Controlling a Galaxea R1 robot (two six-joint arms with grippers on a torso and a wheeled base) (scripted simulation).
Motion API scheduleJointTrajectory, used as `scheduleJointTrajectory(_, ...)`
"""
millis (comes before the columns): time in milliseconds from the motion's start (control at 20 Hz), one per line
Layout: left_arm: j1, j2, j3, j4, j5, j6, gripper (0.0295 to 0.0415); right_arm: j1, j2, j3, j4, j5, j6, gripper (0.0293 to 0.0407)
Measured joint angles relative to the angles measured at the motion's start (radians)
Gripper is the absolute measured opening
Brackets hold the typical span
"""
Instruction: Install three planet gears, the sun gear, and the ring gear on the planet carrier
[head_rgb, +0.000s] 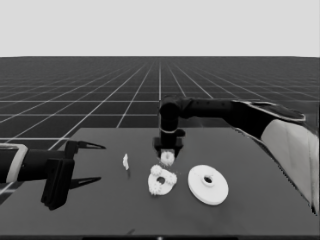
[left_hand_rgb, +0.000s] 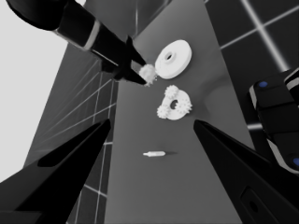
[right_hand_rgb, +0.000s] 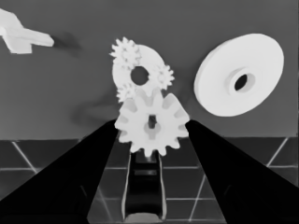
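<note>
The right gripper (head_rgb: 167, 152) pinches a small toothed gear (head_rgb: 166, 158) just above the smaller round part (head_rgb: 161, 182), a flat ring carrying three toothed gears. The thick, hubbed larger round part (head_rgb: 208, 184) lies beside it. The left gripper (head_rgb: 90, 162) waits spread at the table's left end.

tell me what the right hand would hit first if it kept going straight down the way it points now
Probably the smaller round part, already carrying three gears. The right hand, shut on a fourth gear, points down just behind that part, so depth is unclear; it might meet bare table beside it instead.
</note>
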Motion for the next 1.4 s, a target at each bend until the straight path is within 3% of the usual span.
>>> scheduleJointTrajectory(250,0.0,0.0,0.0,0.0,0.0,0.0,0.0385,-0.003,0.098,-0.163,-0.003,-0.005,-0.073,0.0309)
scheduleJointTrajectory(350,0.0,0.0,0.0,0.0,0.0,0.0,0.0385,-0.219,0.103,-0.179,-0.223,0.034,-0.082,0.0309)
scheduleJointTrajectory(500,0.0,0.0,0.0,0.0,0.0,0.0,0.0385,-0.319,0.122,-0.251,-0.31,0.063,-0.127,0.0309)
scheduleJointTrajectory(1400,0.0,0.0,0.0,0.0,0.0,0.0,0.0385,-0.35,0.127,-0.274,-0.329,0.073,-0.019,0.0309)
